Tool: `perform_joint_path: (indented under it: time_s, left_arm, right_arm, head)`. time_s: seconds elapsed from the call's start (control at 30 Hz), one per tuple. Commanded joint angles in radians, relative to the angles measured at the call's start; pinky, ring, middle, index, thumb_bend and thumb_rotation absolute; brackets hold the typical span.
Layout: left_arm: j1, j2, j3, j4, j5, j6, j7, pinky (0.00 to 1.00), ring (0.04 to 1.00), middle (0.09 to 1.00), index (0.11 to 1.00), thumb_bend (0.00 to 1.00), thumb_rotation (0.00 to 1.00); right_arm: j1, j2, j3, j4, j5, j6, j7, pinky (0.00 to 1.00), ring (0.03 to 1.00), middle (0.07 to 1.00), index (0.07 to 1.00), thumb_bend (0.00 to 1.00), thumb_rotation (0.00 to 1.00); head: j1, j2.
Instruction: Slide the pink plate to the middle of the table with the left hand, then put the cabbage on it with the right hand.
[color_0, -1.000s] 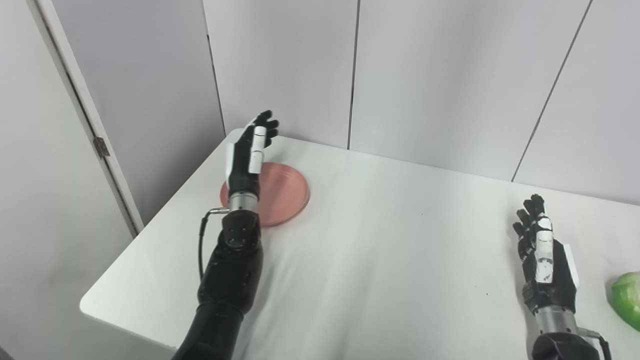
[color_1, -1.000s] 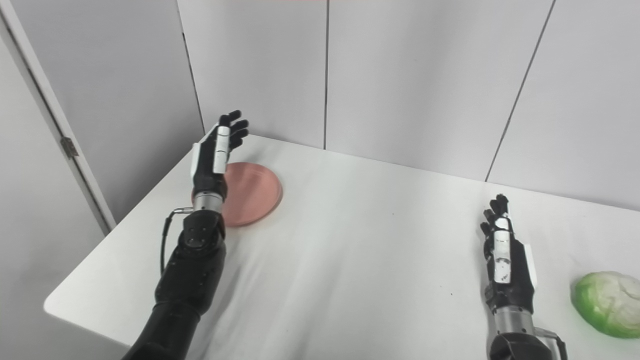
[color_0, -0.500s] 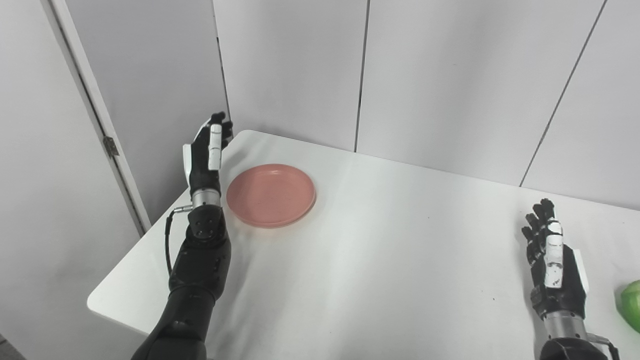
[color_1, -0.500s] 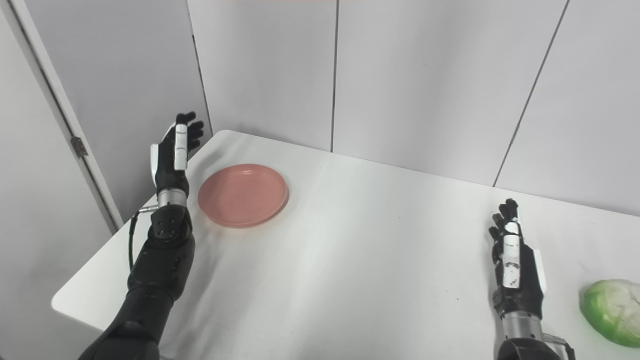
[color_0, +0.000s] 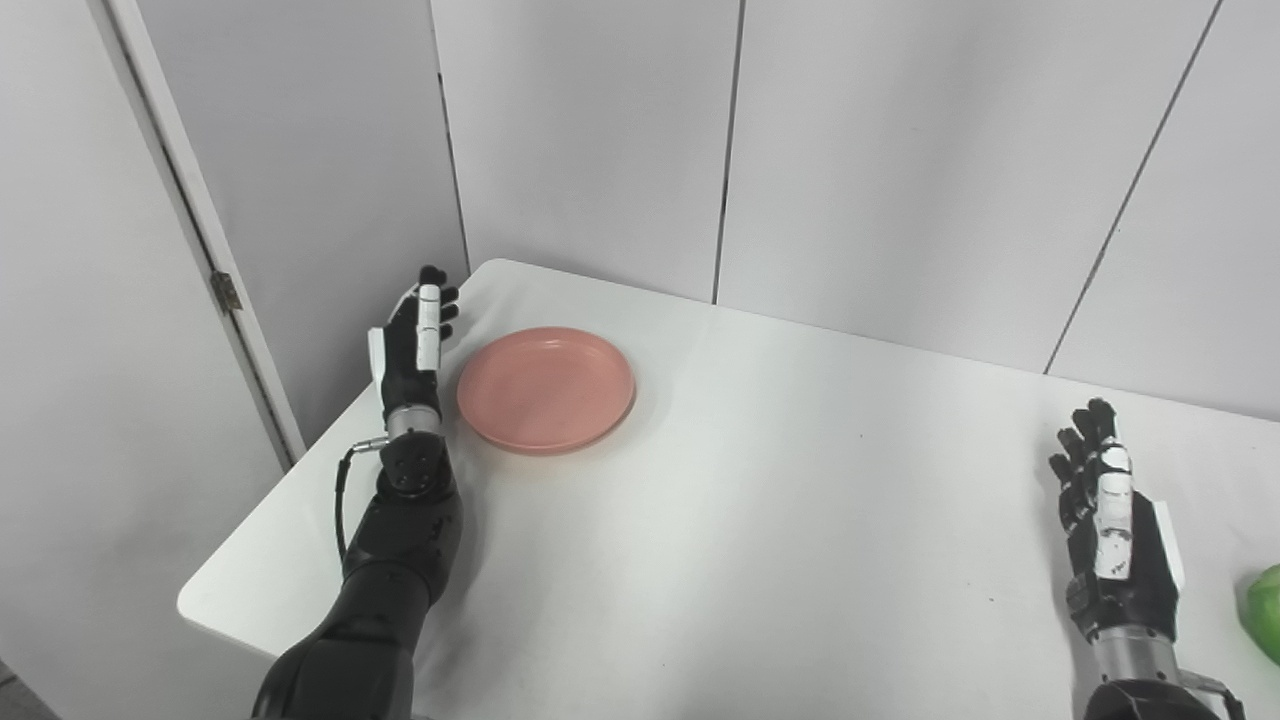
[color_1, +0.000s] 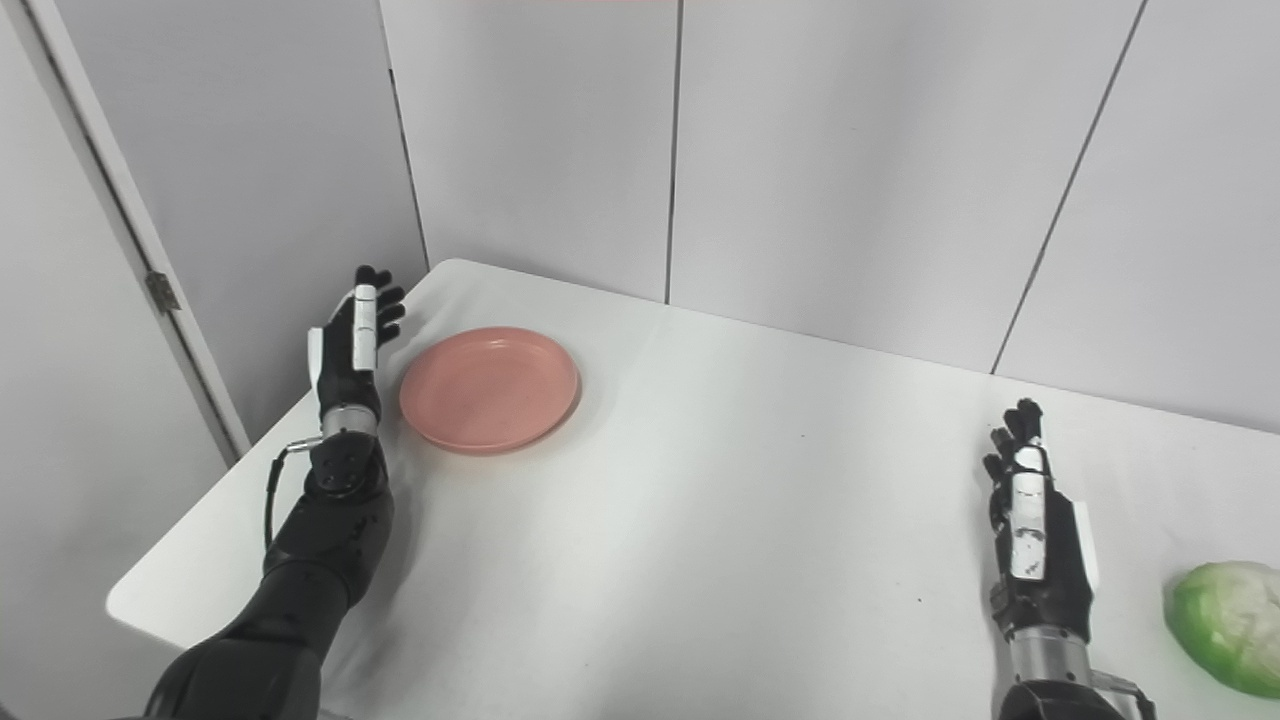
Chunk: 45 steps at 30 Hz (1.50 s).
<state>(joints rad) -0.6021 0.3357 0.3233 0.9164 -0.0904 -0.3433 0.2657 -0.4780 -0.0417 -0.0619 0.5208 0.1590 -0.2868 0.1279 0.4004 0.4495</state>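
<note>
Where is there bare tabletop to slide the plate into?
The widest bare stretch lies between the pink plate and the right hand, across the middle of the table. The tight spots are the left edge, where the left hand flanks the plate, and by the cabbage.

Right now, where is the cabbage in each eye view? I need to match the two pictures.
Left eye view: the cabbage is only a green sliver cut off by the right edge, low down, right of the right hand.
Right eye view: it shows almost whole at lower right, on the table, apart from the right hand.
Shared landmark: the pink plate, far left beside the left hand.
</note>
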Motion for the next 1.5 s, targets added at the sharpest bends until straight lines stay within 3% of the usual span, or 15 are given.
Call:
perform_joint_path:
  time_s: [0.0,0.2,0.3,0.5,0.6,0.77,0.9,1.07,1.17,1.27,1.3,1.33,1.43,1.47]
  left_arm:
    - [-0.062,0.022,-0.016,0.018,-0.003,-0.059,-0.027,0.77,0.772,0.767,0.750,0.76,1.00]
    - [-0.072,0.006,-0.045,0.056,-0.048,-0.035,-0.127,0.86,0.840,0.818,0.795,0.76,1.00]
    - [-0.080,-0.021,-0.019,0.058,-0.130,0.000,-0.195,0.83,0.826,0.799,0.781,0.81,1.00]
    - [-0.070,-0.053,-0.030,0.032,-0.173,0.032,-0.257,0.79,0.812,0.786,0.766,0.86,1.00]
    - [-0.057,-0.077,-0.034,-0.019,-0.195,0.068,-0.283,0.86,0.829,0.792,0.762,0.88,1.00]
    - [-0.045,-0.100,-0.030,-0.075,-0.212,0.120,-0.292,0.86,0.836,0.793,0.761,0.87,1.00]
    - [-0.027,-0.145,-0.043,-0.165,-0.217,0.166,-0.296,0.85,0.836,0.797,0.769,0.84,0.99]
    - [-0.017,-0.196,-0.067,-0.192,-0.220,0.168,-0.332,0.81,0.813,0.787,0.767,0.83,0.97]
    - [-0.013,-0.212,-0.102,-0.173,-0.192,0.154,-0.348,0.82,0.833,0.805,0.785,0.85,1.00]
    - [-0.014,-0.226,-0.122,-0.153,-0.184,0.141,-0.353,0.82,0.827,0.803,0.784,0.86,1.00]
    - [-0.015,-0.237,-0.127,-0.137,-0.187,0.137,-0.360,0.81,0.826,0.802,0.784,0.86,1.00]
    - [-0.017,-0.246,-0.130,-0.121,-0.190,0.133,-0.366,0.81,0.823,0.798,0.779,0.86,0.99]
    - [-0.021,-0.265,-0.133,-0.090,-0.200,0.125,-0.383,0.81,0.825,0.798,0.777,0.85,0.98]
    - [-0.024,-0.272,-0.137,-0.078,-0.198,0.124,-0.385,0.82,0.823,0.795,0.773,0.84,0.98]
  right_arm:
    - [0.019,-0.001,-0.007,0.013,0.008,-0.046,0.009,1.00,1.000,1.000,1.000,0.67,1.00]
    - [0.024,0.001,-0.003,-0.004,0.000,-0.036,0.000,1.00,1.000,1.000,1.000,0.66,1.00]
    - [0.026,0.005,-0.006,-0.012,0.007,-0.025,0.001,1.00,1.000,1.000,1.000,0.66,1.00]
    - [0.031,0.007,-0.004,-0.025,-0.001,-0.025,-0.005,1.00,1.000,1.000,1.000,0.64,1.00]
    - [0.031,0.007,-0.003,-0.028,-0.002,-0.018,-0.006,1.00,1.000,1.000,1.000,0.65,1.00]
    - [0.031,0.005,-0.001,-0.028,0.000,-0.013,-0.001,1.00,1.000,1.000,1.000,0.66,1.00]
    - [0.032,0.005,0.006,-0.044,-0.024,0.009,-0.020,1.00,1.000,1.000,1.000,0.68,1.00]
    - [0.043,0.020,-0.010,-0.110,0.000,0.038,-0.034,1.00,1.000,1.000,1.000,0.69,0.98]
    - [0.049,0.020,-0.021,-0.179,0.006,0.062,-0.052,1.00,1.000,1.000,1.000,0.73,0.97]
    - [0.054,0.024,-0.035,-0.235,0.006,0.090,-0.080,1.00,1.000,1.000,1.000,0.74,0.94]
    - [0.057,0.016,-0.035,-0.273,-0.012,0.110,-0.090,1.00,1.000,1.000,1.000,0.74,0.94]
    - [0.061,0.007,-0.033,-0.305,-0.026,0.124,-0.096,1.00,1.000,1.000,1.000,0.74,0.97]
    - [0.073,-0.020,-0.025,-0.381,-0.064,0.156,-0.104,1.00,1.000,1.000,1.000,0.69,1.00]
    - [0.078,-0.036,-0.022,-0.407,-0.094,0.160,-0.109,1.00,1.000,1.000,1.000,0.66,0.99]
  head:
    - [0.001,0.004]
    - [-0.004,0.006]
    - [-0.008,0.009]
    - [-0.015,0.015]
    - [-0.026,0.020]
    - [-0.036,0.024]
    - [-0.086,0.042]
    - [-0.172,0.075]
    - [-0.246,0.094]
    - [-0.246,0.094]
    - [-0.303,0.107]
    - [-0.303,0.107]
    - [-0.344,0.115]
    - [-0.398,0.121]
